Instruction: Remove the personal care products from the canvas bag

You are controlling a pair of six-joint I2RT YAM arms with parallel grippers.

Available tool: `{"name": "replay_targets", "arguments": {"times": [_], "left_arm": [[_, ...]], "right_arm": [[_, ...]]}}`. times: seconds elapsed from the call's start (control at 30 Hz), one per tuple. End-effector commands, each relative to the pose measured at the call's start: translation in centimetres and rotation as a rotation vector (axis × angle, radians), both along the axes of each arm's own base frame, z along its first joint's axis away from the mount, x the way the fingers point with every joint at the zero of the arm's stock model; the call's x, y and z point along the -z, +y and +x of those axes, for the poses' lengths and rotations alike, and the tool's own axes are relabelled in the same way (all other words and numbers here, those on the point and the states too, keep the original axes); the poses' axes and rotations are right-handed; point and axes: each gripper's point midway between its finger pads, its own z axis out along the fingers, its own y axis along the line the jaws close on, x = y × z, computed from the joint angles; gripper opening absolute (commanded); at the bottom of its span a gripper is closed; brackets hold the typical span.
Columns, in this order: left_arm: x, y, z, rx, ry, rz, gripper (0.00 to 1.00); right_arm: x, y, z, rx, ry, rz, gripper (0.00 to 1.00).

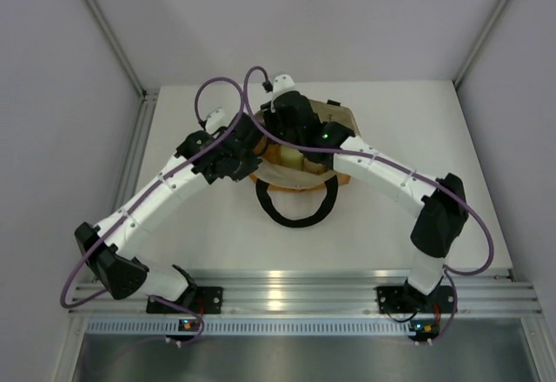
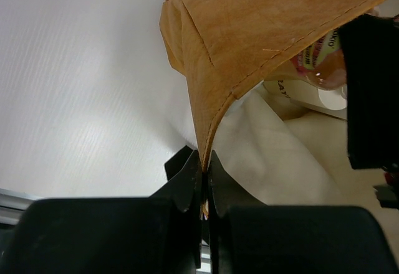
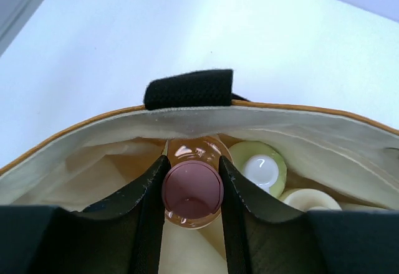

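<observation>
The tan canvas bag [image 1: 340, 120] stands at the table's far middle, mostly under both arms. My left gripper [image 2: 206, 162] is shut on the bag's tan rim [image 2: 215, 109], holding the mouth open. My right gripper [image 3: 192, 173] is inside the bag, its jaws closed against the pink cap of the orange bottle [image 3: 192, 190]. The yellow-green bottle with white top [image 3: 262, 169] stands just right of it. The cream cylinder [image 3: 308, 200] lies further right, partly hidden. The orange bottle also shows in the left wrist view [image 2: 324, 62]. The clear bottle is hidden.
The bag's black loop handle [image 1: 294, 213] sticks out from the bag's front rim; another black handle tab [image 3: 188, 88] sits on the far rim. White walls and metal frame posts border the table on both sides.
</observation>
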Motion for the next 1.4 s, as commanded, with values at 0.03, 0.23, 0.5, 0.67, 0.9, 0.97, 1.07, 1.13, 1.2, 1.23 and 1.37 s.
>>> {"name": "replay_targets", "arguments": {"times": [0.03,0.23,0.5,0.67,0.9,0.97,1.07,1.13,1.2,1.23,1.37], "left_arm": [[-2.2,-0.1,0.1,-0.012,-0.058,-0.054,0.0],[-2.2,-0.4,0.2,0.0,-0.059,-0.056,0.0],[-2.1,-0.2,0.1,0.0,-0.061,-0.05,0.0],[-2.0,-0.1,0.1,-0.004,-0.061,-0.046,0.0],[-2.1,0.1,0.0,-0.003,-0.063,-0.042,0.0],[-2.1,0.0,0.0,0.0,-0.063,-0.045,0.0],[-2.0,0.1,-0.1,0.0,-0.062,-0.044,0.0],[-2.1,0.1,-0.1,0.001,-0.063,-0.044,0.0],[-2.1,0.1,-0.2,0.002,-0.063,-0.045,0.0],[-2.0,0.2,-0.2,0.003,-0.061,-0.045,0.0],[-2.0,0.2,-0.3,0.005,-0.06,-0.045,0.0]], "right_arm": [[-12.7,-0.7,-2.1,-0.021,-0.214,0.213,0.0],[-15.1,-1.6,-3.7,-0.059,-0.22,0.205,0.0],[-18.8,-3.2,-6.0,-0.11,-0.227,0.192,0.0],[-21.3,-4.6,-7.5,-0.127,-0.244,0.212,0.0],[-25.1,-7.7,-9.2,-0.101,-0.293,0.242,0.0],[-26.5,-9.1,-9.6,-0.072,-0.318,0.257,0.0],[-28.0,-11.0,-10.1,-0.025,-0.347,0.267,0.0],[-28.8,-12.6,-10.2,0.016,-0.367,0.256,0.0],[-29.1,-13.9,-10.1,0.061,-0.387,0.234,0.0],[-29.6,-15.3,-10.1,0.109,-0.401,0.23,0.0],[-30.6,-18.9,-10.3,0.21,-0.438,0.21,0.0]]}}
